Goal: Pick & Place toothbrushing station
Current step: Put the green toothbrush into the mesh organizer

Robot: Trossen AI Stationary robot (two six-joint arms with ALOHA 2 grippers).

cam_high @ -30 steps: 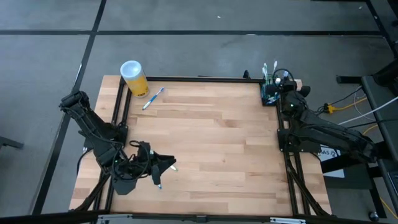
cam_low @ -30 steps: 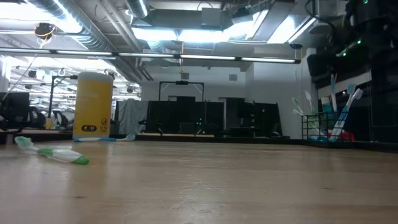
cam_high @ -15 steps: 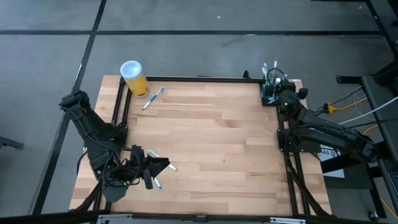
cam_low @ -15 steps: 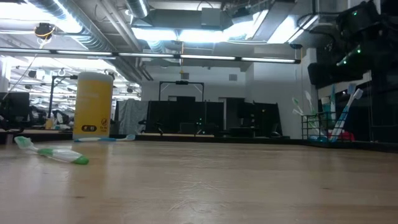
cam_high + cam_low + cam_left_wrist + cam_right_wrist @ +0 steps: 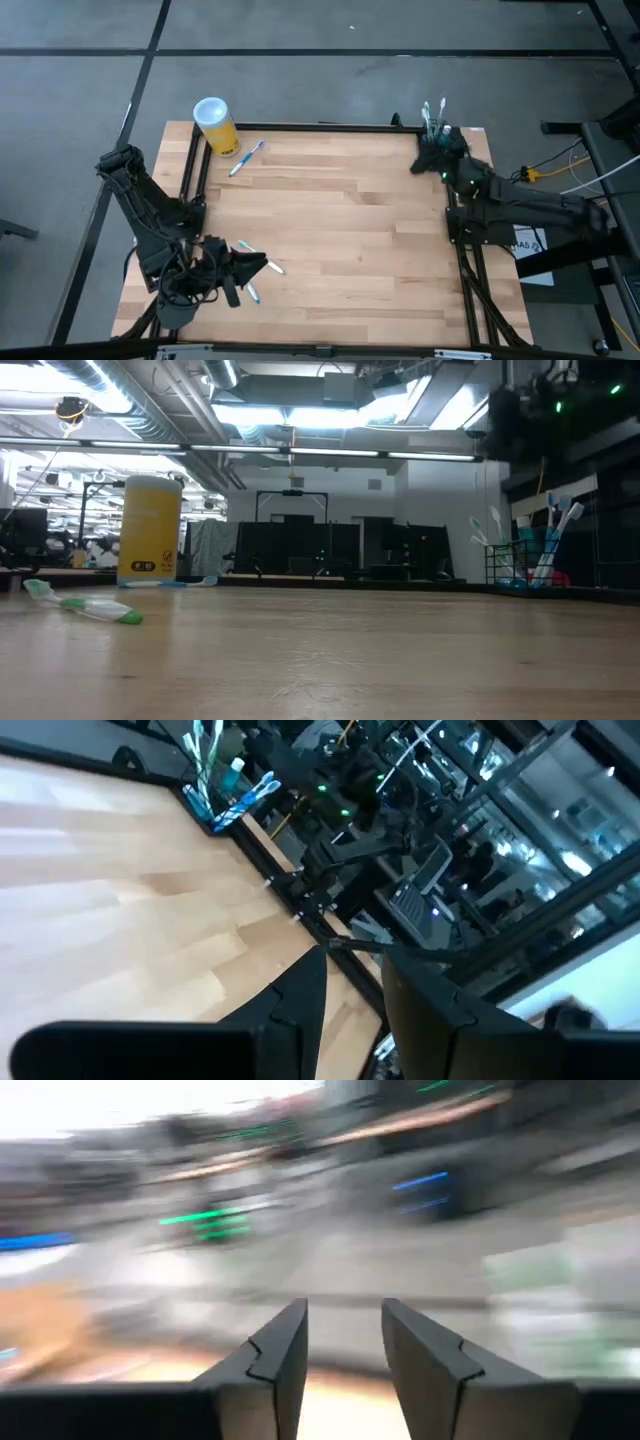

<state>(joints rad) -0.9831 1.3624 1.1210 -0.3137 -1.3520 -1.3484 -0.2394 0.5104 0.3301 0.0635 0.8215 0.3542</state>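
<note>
Since a second ago the right gripper [image 5: 428,160] has swung off the station [image 5: 432,143] toward the table's middle and now hangs at the station's inner side, at the far right corner of the table [image 5: 340,240]. Its jaws stand apart with nothing between them, as the right wrist view shows; that view is too blurred to tell what lies ahead of them. The station has not moved: a small dark holder with toothbrushes standing up out of it, on the table by the far right edge. In the low view it shows at the right as a wire-like rack [image 5: 520,565] with white and blue brushes in it.

Meanwhile the left gripper [image 5: 262,265] has drawn back a little toward the near left corner. It is high over the table, pointing to the right. Its jaws are slightly apart and I see nothing held between them in the left wrist view. A green-and-white toothbrush [image 5: 248,291] lies on the table below this gripper; the low view shows it flat on the wood at the left.

At the far left corner stands a yellow cup [image 5: 215,124] with a white lid, upright. Just beside it lies a blue toothbrush [image 5: 246,158], slanted on the wood
</note>
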